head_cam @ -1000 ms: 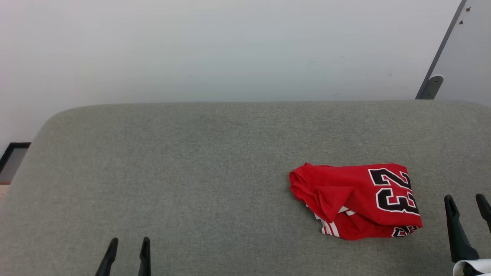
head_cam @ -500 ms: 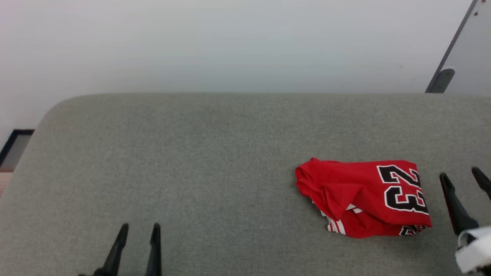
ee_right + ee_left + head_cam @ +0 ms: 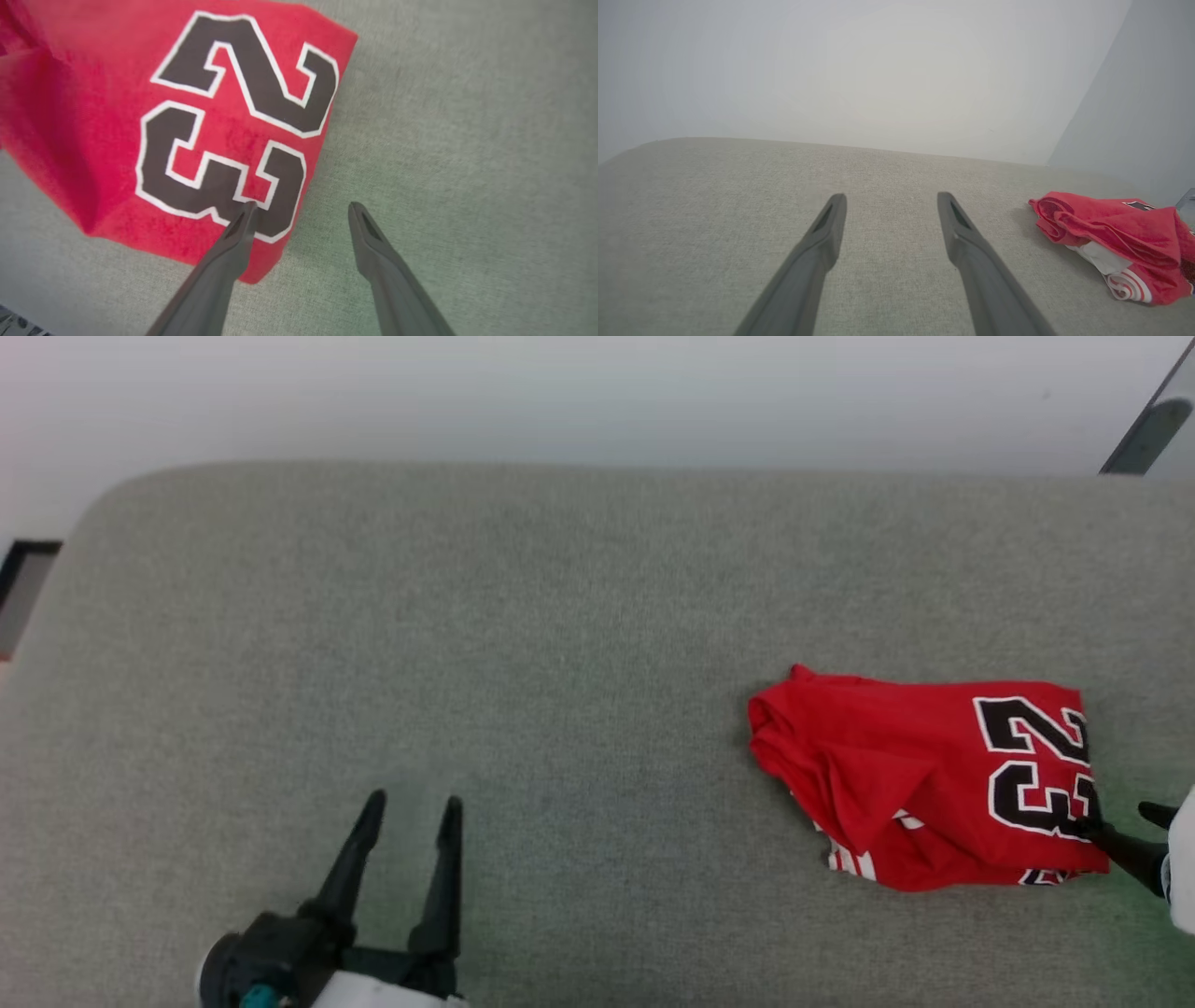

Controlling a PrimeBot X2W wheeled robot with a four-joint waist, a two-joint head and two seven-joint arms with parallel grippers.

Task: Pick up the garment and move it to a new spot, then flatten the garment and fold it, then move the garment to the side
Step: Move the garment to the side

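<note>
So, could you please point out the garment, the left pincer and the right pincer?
garment point(image 3: 920, 775), head view, red fabric near its middle.
left pincer point(image 3: 414, 799), head view, midway between its fingertips.
right pincer point(image 3: 303, 205), right wrist view, midway between its fingertips.

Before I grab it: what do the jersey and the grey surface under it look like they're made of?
The garment: soft, matte red knit, probably polyester; it slumps in loose folds. The number 23 looks stitched or printed on; I cannot tell which. The grey surface: woven upholstery fabric, matte, with fine heathered grain and a rounded, padded-looking edge.
</note>
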